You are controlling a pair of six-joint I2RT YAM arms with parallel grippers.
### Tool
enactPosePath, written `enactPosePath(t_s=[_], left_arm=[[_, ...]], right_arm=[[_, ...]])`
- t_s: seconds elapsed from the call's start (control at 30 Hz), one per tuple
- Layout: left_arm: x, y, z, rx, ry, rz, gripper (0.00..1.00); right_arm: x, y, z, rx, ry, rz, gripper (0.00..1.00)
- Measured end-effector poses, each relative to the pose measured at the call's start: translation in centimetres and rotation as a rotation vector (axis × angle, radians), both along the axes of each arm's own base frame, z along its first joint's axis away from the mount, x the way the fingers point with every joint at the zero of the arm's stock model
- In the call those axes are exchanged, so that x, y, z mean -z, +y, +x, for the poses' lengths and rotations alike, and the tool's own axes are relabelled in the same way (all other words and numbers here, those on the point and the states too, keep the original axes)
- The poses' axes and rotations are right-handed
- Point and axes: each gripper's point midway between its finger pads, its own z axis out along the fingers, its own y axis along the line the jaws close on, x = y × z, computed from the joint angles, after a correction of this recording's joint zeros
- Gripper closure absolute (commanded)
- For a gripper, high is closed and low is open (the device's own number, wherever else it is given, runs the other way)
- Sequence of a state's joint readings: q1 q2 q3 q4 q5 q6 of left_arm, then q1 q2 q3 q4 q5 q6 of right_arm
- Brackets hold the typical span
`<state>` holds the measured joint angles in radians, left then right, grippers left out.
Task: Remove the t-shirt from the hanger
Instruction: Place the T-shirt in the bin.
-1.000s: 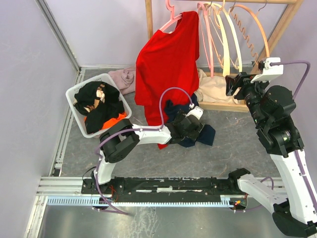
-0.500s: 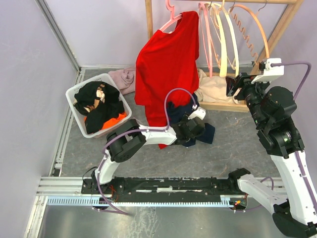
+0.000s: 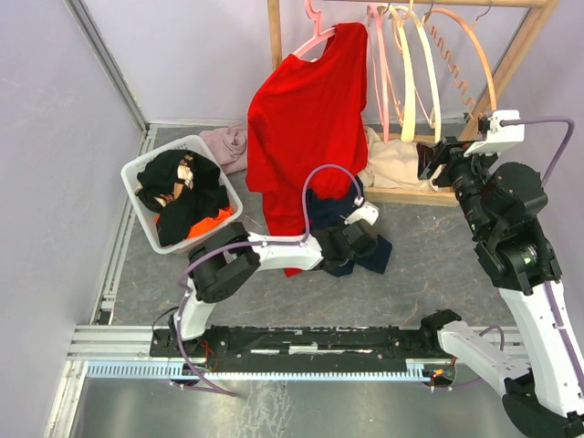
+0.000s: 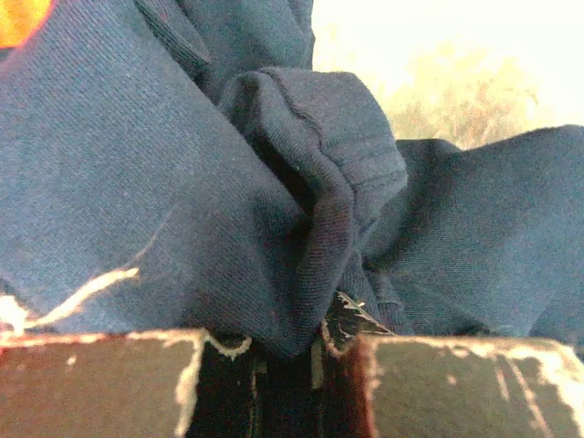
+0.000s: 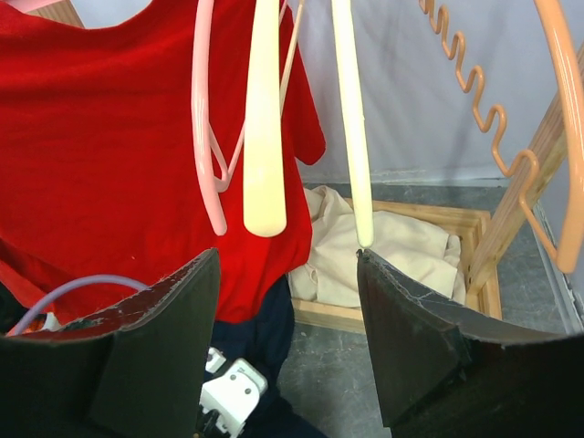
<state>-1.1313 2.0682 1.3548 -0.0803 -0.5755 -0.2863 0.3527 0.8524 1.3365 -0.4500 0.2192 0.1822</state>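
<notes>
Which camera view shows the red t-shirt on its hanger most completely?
The top external view: nearly the whole red t-shirt hangs from the pink hanger there. The right wrist view shows only part of it. The left wrist view shows mostly dark blue cloth.

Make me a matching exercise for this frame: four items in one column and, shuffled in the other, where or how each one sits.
Items
1. red cotton t-shirt
2. dark navy fabric garment
3. white plastic basket
4. cream cloth

States
A. lying inside the wooden rack base
B. holding black and orange clothes
C. hanging from the pink plastic hanger
D. heaped on the grey floor

Pairs: 1-C, 2-D, 3-B, 4-A
</notes>
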Motion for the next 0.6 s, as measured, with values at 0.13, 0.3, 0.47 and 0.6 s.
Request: enactPosePath(t_s=[0.13, 0.3, 0.47, 0.6], left_arm=[[-2.5, 1.0, -2.0, 0.032, 0.016, 0.033, 0.97], [-9.5, 0.1, -4.2, 0.094, -0.031, -0.034, 0.97], [-18.1, -0.9, -6.1, 0.137, -0.123, -0.167, 0.97], [-22.2, 0.2, -7.3, 0.136, -0.173, -0.224, 0.97]], right_arm=[[0.5, -0.1, -0.2, 0.004, 0.006, -0.002, 0.30], [0.7, -0.4, -0.6, 0.009, 0.011, -0.004, 0.30], [0.9, -0.7, -1.3, 0.013, 0.006, -0.003, 0.31], [0.9, -1.1, -1.9, 0.021, 0.008, -0.003, 0.31]])
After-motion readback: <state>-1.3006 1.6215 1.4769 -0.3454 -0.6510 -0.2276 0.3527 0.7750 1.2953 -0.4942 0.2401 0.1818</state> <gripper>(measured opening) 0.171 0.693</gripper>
